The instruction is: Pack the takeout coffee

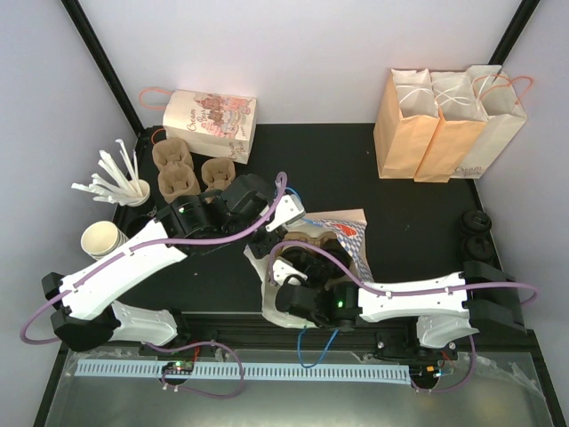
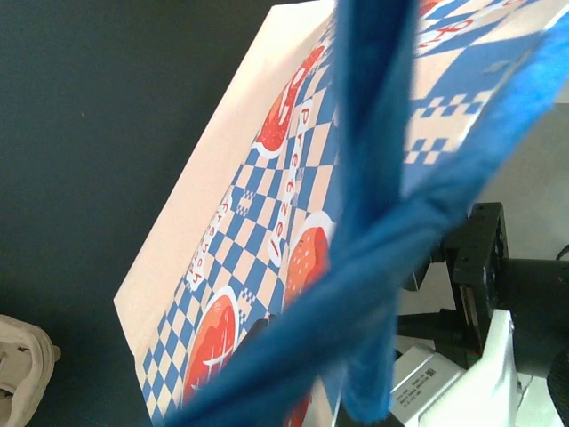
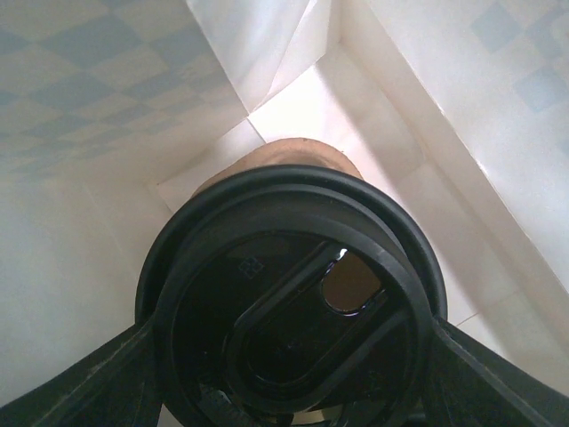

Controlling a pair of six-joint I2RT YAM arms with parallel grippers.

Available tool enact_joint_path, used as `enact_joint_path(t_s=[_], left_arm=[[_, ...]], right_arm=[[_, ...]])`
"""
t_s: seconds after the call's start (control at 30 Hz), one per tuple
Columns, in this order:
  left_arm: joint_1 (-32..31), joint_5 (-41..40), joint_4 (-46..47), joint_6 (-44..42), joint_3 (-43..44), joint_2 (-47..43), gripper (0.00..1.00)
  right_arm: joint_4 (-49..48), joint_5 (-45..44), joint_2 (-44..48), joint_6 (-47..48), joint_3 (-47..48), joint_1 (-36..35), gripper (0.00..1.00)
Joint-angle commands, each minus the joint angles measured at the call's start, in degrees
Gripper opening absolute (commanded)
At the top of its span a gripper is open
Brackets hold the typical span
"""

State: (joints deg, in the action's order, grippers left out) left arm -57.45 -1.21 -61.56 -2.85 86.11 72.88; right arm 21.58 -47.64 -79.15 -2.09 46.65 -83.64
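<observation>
The right gripper (image 3: pixel 293 391) reaches down inside a white-walled paper bag (image 1: pixel 348 233) with a blue checkered print, its fingers (image 3: pixel 80 382) clasped on either side of the round black lid (image 3: pixel 289 298) of a takeout coffee cup (image 3: pixel 307 156); the cup sits deep in the bag, over a brown form at the bottom that is mostly hidden by the lid. In the left wrist view, twisted blue handles (image 2: pixel 382 222) cross right in front of the camera, but the left gripper's own fingers do not show, so whether it is clenched on them cannot be told. From above, the left arm (image 1: pixel 133 262) stretches to the bag's far-left edge at mid-table. At the far left stand brown pulp carriers (image 1: pixel 178 169), a stack of plain white cups (image 1: pixel 105 238) and another printed bag (image 1: pixel 211 124); three paper bags (image 1: pixel 444 120) stand far right.
</observation>
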Motion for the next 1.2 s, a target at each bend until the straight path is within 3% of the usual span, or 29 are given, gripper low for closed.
enact_joint_path(t_s=[0.0,0.3,0.5,0.6,0.87,1.03,1.17], left_arm=[[-0.3,1.9,-2.4,1.3,4.1,0.2,0.12],[0.1,4.8,-2.1,4.2,8.5,0.0,0.37],[1.3,8.7,2.7,6.6,10.2,-2.3,0.66],[1.9,12.8,6.0,8.6,11.8,-3.1,0.76],[2.5,18.1,4.6,8.7,14.3,-0.6,0.8],[5.1,25.6,8.0,9.8,14.2,-1.9,0.8],[6.5,25.5,2.8,8.8,16.1,0.1,0.75]], right_arm=[[0.1,-2.0,-0.6,-1.6,-1.4,0.0,0.46],[-0.6,-1.2,1.3,-2.9,-3.4,0.0,0.46],[-1.0,-0.9,2.5,-3.0,-4.3,0.1,0.46],[-0.6,-0.8,2.4,-3.5,-4.3,0.4,0.46],[-0.9,0.0,3.4,-4.4,-5.2,0.7,0.46],[-1.4,0.2,4.0,-5.3,-6.2,1.3,0.46],[-1.4,0.2,4.4,-5.6,-6.6,1.8,0.46]])
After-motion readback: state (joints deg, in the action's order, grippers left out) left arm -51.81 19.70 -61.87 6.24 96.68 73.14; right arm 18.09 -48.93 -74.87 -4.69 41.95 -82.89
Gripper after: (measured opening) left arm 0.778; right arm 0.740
